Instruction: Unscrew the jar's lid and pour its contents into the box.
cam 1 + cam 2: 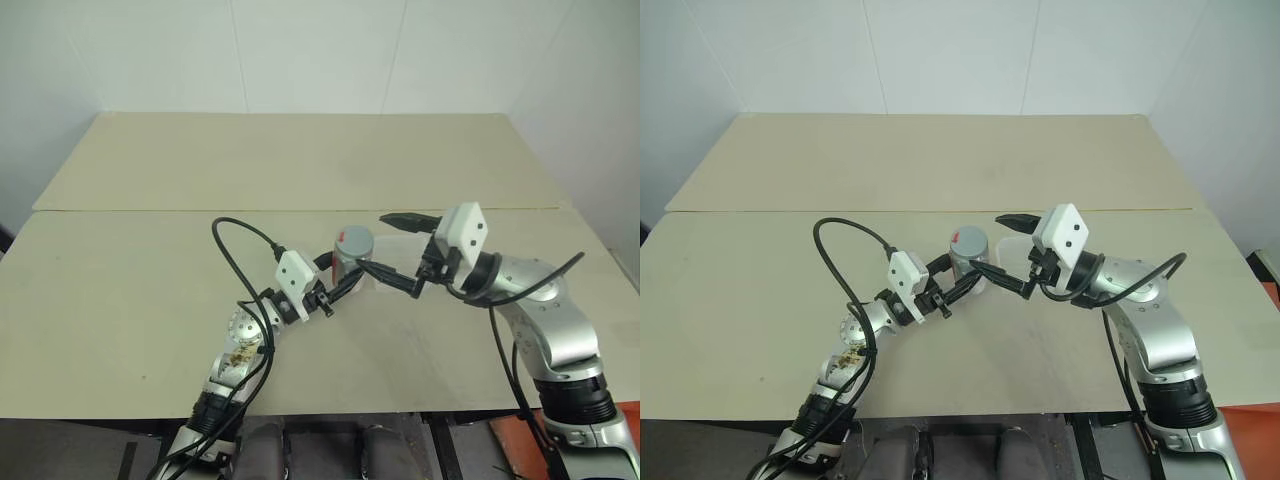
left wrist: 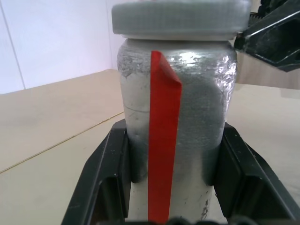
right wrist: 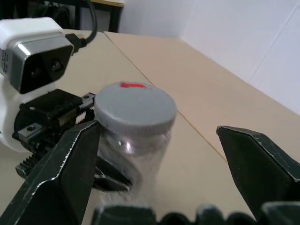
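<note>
The small silvery-grey cylindrical jar [image 1: 350, 254] with a red stripe stands held just above the table, its flat round grey ribbed lid [image 3: 135, 109] on top. The left gripper [image 1: 342, 278] is clamped on the jar's body; the right gripper [image 1: 400, 252] stands wide apart beside the lid, holding nothing. If those fingers close off-centre, the lid could slip or the jar twist in the grip. The pale beige table [image 1: 300, 170] meets white walls

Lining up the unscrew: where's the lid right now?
The lid is on the jar, mid-table, held by the left gripper; the open right gripper sits beside it.
</note>
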`<state>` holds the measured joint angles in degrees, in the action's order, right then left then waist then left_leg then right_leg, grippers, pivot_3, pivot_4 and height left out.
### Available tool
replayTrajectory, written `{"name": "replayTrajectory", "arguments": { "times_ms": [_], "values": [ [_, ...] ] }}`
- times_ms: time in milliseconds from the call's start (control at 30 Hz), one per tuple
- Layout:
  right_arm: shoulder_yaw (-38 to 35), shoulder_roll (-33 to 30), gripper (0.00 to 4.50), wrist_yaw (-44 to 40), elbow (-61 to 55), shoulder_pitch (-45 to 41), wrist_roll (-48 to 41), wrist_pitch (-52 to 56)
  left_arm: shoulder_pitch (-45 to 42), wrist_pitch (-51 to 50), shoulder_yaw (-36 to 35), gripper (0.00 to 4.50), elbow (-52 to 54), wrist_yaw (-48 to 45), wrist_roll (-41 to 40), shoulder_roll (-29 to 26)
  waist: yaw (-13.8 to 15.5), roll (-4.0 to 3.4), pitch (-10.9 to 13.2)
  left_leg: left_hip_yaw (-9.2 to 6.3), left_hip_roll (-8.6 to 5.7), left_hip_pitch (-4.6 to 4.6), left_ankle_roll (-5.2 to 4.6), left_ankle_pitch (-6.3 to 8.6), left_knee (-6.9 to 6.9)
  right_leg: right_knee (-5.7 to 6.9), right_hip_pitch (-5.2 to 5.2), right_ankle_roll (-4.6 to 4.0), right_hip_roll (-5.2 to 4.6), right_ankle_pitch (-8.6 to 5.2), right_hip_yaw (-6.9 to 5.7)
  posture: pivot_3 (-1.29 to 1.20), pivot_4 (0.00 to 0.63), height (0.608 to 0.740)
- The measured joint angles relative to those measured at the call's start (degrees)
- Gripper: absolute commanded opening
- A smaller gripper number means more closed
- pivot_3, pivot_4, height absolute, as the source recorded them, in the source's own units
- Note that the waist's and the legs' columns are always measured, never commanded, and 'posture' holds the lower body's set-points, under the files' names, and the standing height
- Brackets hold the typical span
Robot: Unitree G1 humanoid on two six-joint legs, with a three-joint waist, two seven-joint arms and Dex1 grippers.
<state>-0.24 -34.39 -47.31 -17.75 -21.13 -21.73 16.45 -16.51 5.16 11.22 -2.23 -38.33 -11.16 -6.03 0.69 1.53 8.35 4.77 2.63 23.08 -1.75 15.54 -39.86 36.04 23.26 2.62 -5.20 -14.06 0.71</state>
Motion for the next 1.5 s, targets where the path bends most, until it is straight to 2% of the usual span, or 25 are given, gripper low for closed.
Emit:
{"name": "replayTrajectory", "arguments": {
  "times_ms": [367,533,633,967,1500],
  "values": [
    [-2.63,-1.72,4.47,-0.43,0.08,2.63,0.02,0.02,-0.02,1.04,0.19,1.95,0.00,-0.66,-0.02,-0.01,0.01,0.00,0.00,-0.01,0.00,0.01,0.00,0.00,0.00,-0.01,0.00,0.00,0.00,0.00,0.00,0.00,0.150,0.740],
    [-3.18,-4.74,4.47,-6.01,-3.32,6.25,-4.86,0.63,-0.02,1.19,0.11,1.95,0.01,-0.68,-0.02,-0.10,0.02,0.00,0.00,-0.03,-0.01,0.03,-0.02,0.01,-0.01,-0.04,-0.02,0.01,-0.01,0.00,0.00,0.00,0.150,0.740],
    [-3.11,-4.73,4.47,-5.89,-4.69,5.89,-6.08,1.64,-0.02,1.23,0.23,1.95,0.01,-0.70,-0.02,0.10,-0.18,0.00,0.00,-0.02,0.02,-0.09,0.00,0.00,0.00,0.02,-0.06,0.01,0.02,0.00,0.03,0.00,0.150,0.740],
    [1.30,-0.59,4.47,0.02,-5.02,1.20,-3.55,3.22,-0.01,1.56,0.21,1.95,0.01,-0.64,-0.01,0.07,-0.03,0.00,0.00,-0.02,0.00,-0.02,0.00,0.00,0.00,0.00,-0.01,0.01,0.01,0.00,0.02,0.00,0.150,0.740],
    [4.22,3.48,4.47,1.30,-3.46,-3.07,-2.00,4.17,-0.02,2.07,0.23,1.95,0.01,-0.53,-0.01,0.24,0.01,0.00,0.00,-0.01,0.00,0.00,0.00,0.00,-0.01,-0.01,-0.01,0.01,0.00,0.01,0.01,0.00,0.150,0.740]
  ]
}}
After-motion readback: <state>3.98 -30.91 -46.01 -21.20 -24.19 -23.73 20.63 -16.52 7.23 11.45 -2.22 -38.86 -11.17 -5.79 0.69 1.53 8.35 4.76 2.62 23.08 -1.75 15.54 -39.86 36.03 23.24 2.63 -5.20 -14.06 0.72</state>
